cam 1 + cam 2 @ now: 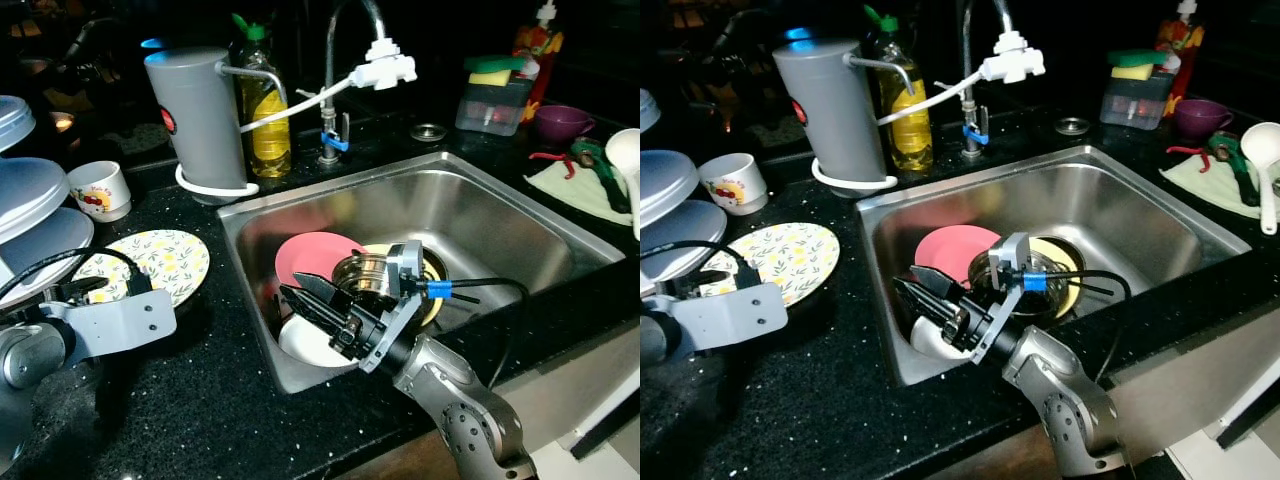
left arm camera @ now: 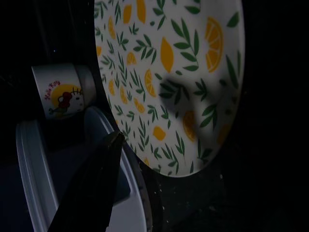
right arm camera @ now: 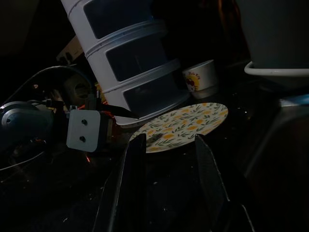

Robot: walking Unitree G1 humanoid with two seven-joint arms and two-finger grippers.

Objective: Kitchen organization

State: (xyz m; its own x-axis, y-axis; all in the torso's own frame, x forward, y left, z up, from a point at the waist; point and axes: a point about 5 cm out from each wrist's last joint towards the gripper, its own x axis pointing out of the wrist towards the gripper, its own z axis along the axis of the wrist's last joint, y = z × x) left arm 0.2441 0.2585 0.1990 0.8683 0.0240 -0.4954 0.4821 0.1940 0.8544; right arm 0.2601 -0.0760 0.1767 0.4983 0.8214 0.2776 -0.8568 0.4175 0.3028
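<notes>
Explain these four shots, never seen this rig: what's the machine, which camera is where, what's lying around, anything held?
It's a humanoid robot with two silver arms ending in black two-fingered pincers. Two pictures come from its head, two from its wrists. The right pincer is open and empty, above the steel sink holding a round pink plate, a white bowl and a metal pot. The left pincer hangs beside a lemon-patterned plate on the black counter, near a white cartoon cup.
</notes>
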